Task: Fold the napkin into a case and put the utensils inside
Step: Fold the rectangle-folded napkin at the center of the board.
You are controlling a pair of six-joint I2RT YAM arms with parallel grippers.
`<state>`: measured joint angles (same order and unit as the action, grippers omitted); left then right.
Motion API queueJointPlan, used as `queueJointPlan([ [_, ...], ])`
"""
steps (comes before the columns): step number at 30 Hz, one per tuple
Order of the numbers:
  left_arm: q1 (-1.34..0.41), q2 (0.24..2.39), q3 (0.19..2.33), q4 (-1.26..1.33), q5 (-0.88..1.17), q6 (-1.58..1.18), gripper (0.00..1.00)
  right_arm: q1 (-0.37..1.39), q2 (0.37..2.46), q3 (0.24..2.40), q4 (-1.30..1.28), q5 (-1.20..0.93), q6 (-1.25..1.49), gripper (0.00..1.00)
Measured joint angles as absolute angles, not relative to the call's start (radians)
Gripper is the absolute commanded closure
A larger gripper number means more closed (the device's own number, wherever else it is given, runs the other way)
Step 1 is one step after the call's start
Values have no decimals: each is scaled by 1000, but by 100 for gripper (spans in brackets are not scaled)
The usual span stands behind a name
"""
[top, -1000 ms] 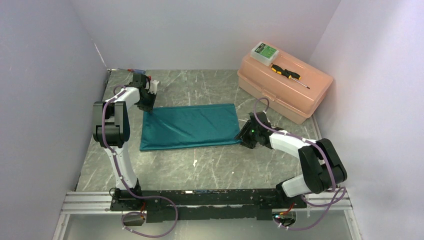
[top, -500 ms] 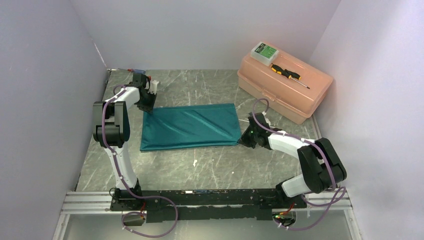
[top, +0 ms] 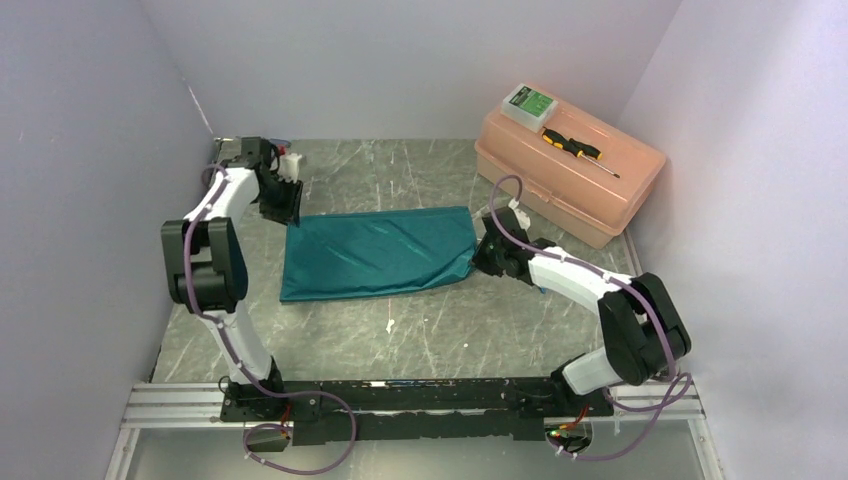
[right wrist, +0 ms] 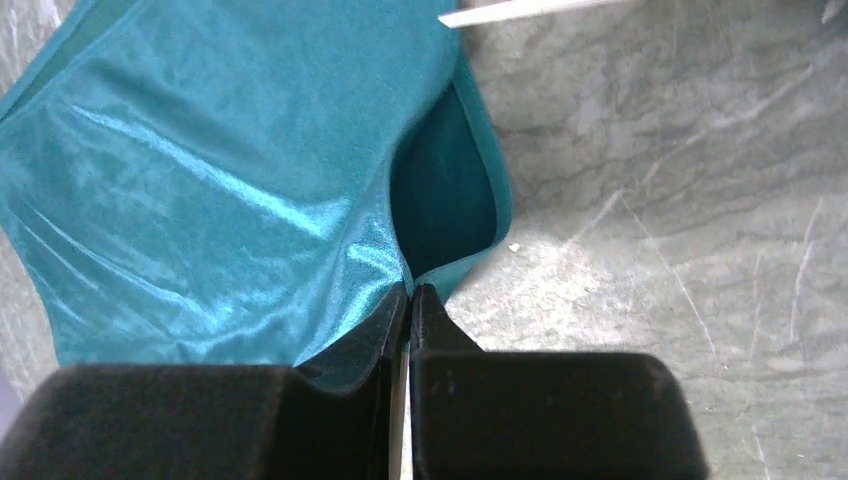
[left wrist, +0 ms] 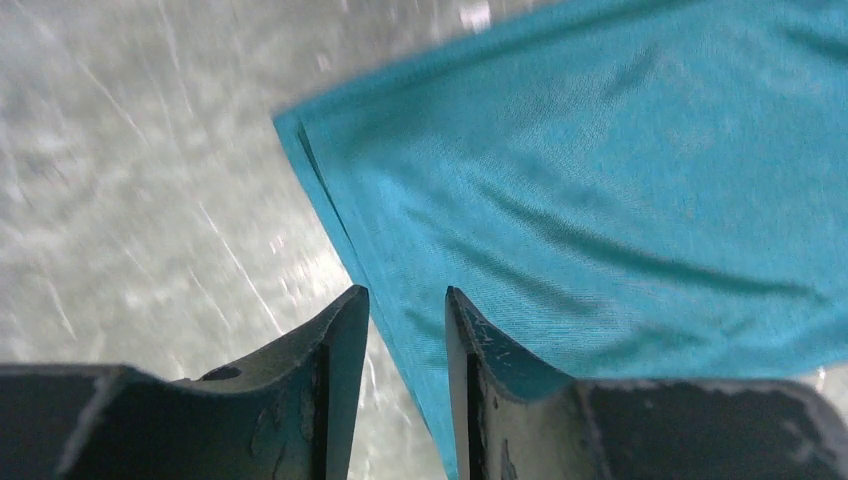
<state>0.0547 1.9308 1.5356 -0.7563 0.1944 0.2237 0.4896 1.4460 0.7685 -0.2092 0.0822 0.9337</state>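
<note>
Where the right pincer [right wrist: 408, 292] clamps, the napkin [right wrist: 220, 170] is caught.

Left arm's stretched out to about 10 o'clock in the top view. The left gripper [top: 287, 207] points down, jaws a little apart, gripping nothing. Right arm's elbow sits around 4 o'clock and its forearm reaches in to 3 o'clock, with the right gripper [top: 480, 255] pinched tight on the napkin [right wrist: 230, 200] edge.
</note>
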Motion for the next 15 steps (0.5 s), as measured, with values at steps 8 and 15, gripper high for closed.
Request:
queueJointPlan([
  [8, 223, 1812, 1296, -827, 331, 226, 66, 617, 1571, 1013, -253, 121, 840, 97],
  [15, 305, 1846, 1215, -850, 446, 218, 69, 813, 1845, 1327, -271, 67, 730, 97],
])
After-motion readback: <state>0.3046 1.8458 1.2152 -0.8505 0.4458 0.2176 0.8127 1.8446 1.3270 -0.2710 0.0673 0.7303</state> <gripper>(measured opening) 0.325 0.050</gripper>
